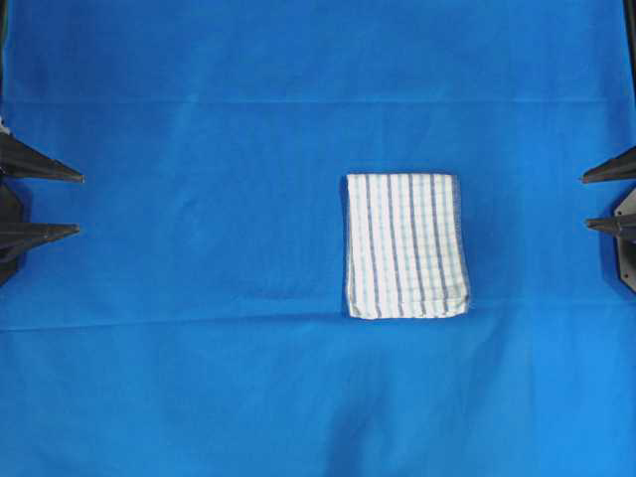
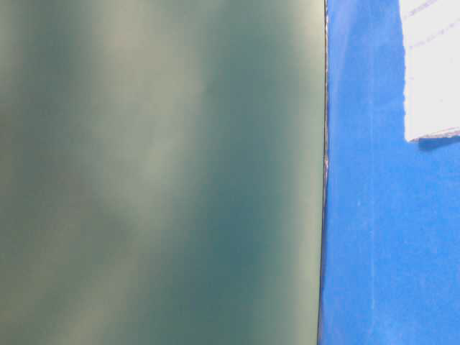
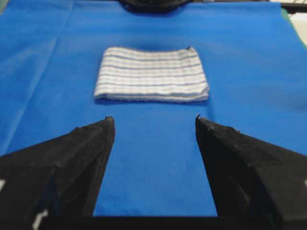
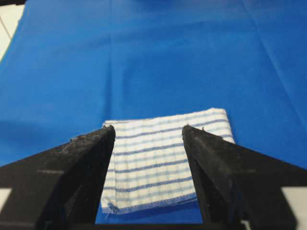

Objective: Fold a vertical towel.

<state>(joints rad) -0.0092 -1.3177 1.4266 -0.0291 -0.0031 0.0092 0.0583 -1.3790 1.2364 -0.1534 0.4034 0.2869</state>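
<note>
towel [image 1: 405, 245]: folded, striped (layered edges) | left claw [image 1: 79, 204]: wide | right claw [image 1: 584, 202]: wide

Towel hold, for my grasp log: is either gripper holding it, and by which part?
Nothing is held: the folded towel lies free, left gripper and right gripper open.

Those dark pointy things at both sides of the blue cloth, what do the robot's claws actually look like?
Each claw is a pair of matte black fingers, wedge-shaped and tapering to narrow tips. The left claw and right claw look alike. Close up, the fingers have a rough, grainy inner surface, slightly frayed at the tips, with small white patches lower down. No cables show.
</note>
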